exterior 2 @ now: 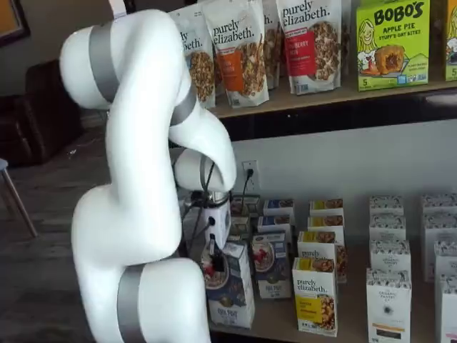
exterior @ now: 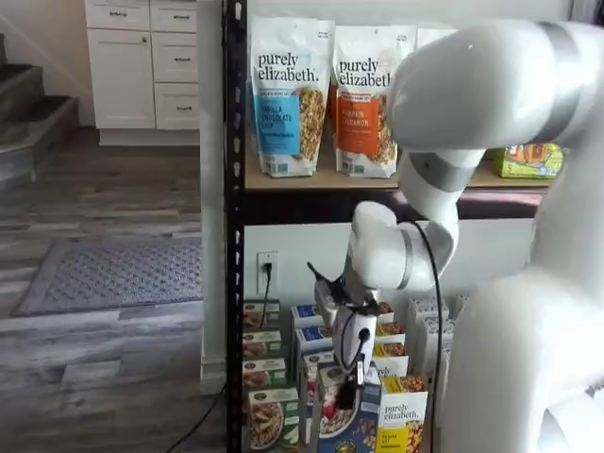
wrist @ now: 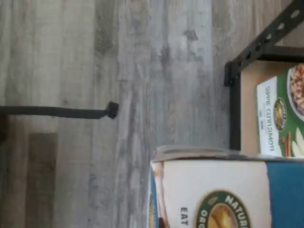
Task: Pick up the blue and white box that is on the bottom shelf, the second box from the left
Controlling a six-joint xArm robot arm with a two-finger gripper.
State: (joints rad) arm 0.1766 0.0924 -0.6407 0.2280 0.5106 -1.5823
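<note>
The gripper (exterior 2: pixel 213 263) is clamped on the blue and white box (exterior 2: pixel 230 289) at the bottom shelf's (exterior 2: pixel 285 325) front edge; it looks light, stiff but crushable, best held by its broad faces near the top.

Bare floor (wrist: pixel 95 57) before shelf post (wrist: pixel 234 109)

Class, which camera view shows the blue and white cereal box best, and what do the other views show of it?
A shelf view shows the blue and white cereal box best: nearly its whole front face, pulled forward of its row. In a shelf view the arm covers part of it and the frame edge cuts its base. The wrist view shows only its white upper end, close up.
</note>
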